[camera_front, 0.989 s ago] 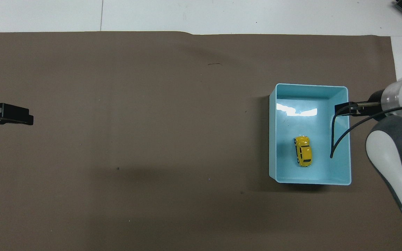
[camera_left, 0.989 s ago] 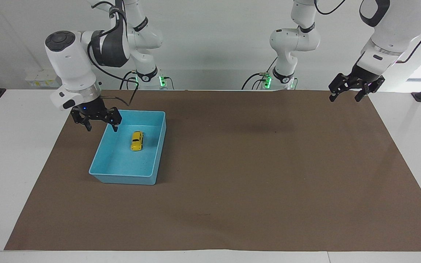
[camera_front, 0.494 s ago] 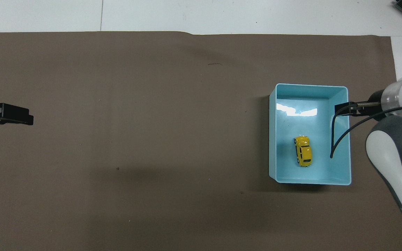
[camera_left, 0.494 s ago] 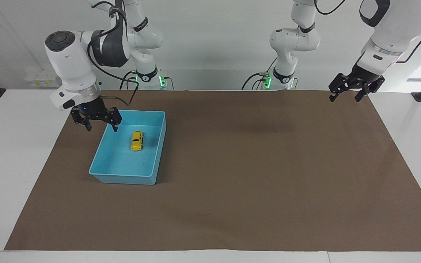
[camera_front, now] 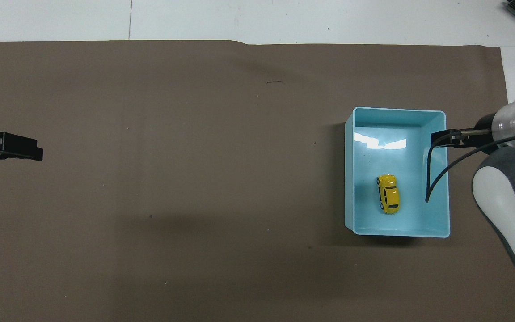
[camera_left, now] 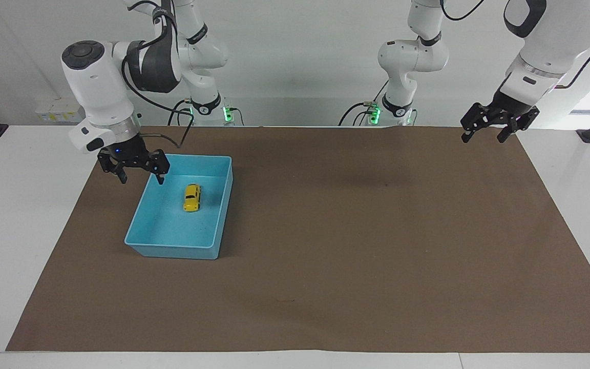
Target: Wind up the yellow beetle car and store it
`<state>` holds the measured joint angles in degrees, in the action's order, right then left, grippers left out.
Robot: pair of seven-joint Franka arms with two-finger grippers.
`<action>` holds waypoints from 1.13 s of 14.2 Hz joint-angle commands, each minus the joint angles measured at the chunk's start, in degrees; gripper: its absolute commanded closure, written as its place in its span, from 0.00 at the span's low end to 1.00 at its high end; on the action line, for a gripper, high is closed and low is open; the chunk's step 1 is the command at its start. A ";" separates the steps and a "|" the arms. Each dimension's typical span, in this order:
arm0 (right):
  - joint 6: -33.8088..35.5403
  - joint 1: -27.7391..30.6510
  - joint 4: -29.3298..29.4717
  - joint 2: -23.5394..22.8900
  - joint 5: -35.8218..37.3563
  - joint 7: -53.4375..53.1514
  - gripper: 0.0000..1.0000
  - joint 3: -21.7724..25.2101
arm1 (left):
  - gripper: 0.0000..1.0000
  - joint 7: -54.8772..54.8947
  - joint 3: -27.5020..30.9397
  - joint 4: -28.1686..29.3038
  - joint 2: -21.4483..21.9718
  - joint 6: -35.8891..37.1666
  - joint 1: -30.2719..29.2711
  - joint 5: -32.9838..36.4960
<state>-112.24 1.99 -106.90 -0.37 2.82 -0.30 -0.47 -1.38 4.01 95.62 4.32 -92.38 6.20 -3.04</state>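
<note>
Car in the bin, right gripper at the bin's edge

The yellow beetle car (camera_left: 192, 198) lies on the floor of the blue bin (camera_left: 211, 251), its long axis running toward and away from the robots; the right gripper (camera_left: 140, 179), fingers apart and empty, hangs over the bin's wall at the right arm's end, much closer than the left gripper (camera_left: 483, 137), which waits spread open over the table's other end

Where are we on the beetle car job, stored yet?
Stored, by the look of it: the yellow beetle car sits on its wheels inside the blue bin. Whether it was wound cannot be told. Nothing is in hand: the right gripper hangs over the bin's edge with jaws open and empty, and the left gripper waits open over the mat's corner at its own end. Left: likely just retracting the right arm.
</note>
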 commanded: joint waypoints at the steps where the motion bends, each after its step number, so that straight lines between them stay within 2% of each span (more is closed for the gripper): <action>1: 3.59 0.56 2.48 0.45 0.52 1.88 0.00 -0.41 | 0.00 -0.03 -0.58 0.53 0.87 0.27 -0.84 1.11; 9: 16.86 0.47 13.11 0.98 0.52 1.97 0.00 -0.67 | 0.00 -0.03 -0.58 0.53 0.87 0.27 -0.84 1.11; 13: 19.68 0.47 13.38 1.51 0.16 2.59 0.00 -0.24 | 0.00 -0.03 -0.58 0.53 0.87 0.27 -0.84 1.11; 15: 21.96 0.56 16.18 1.42 0.08 2.68 0.00 -0.41 | 0.00 -0.03 -0.58 0.53 0.87 0.27 -0.84 1.11; 16: 21.88 0.47 15.76 1.68 -0.45 2.68 0.00 -0.41 | 0.00 -0.03 -0.58 0.53 0.87 0.27 -0.84 1.11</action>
<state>-92.09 1.88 -92.61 1.11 2.84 0.25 -0.62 -1.37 4.01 95.62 4.32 -92.38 6.20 -3.04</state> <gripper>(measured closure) 0.000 0.000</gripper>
